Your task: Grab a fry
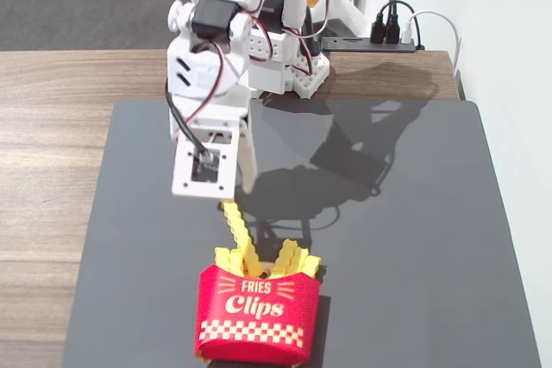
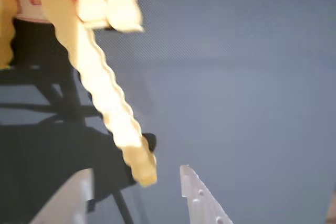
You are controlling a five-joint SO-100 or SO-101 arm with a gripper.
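Your white two-finger gripper (image 2: pixel 137 182) is partly hidden behind the wrist in the fixed view. The wrist view shows its jaws parted, with the blurred crinkle-cut yellow plastic fry (image 2: pixel 107 103) tip between them. That fry leans toward 11 o'clock from the red "Fries Clips" carton (image 1: pixel 257 316), among similar fries.

In the fixed view, the red carton (image 1: pixel 257 316) has the white words "FRIES" and, below it in bigger script letters, "Clips" on its front, and no other text is readable.
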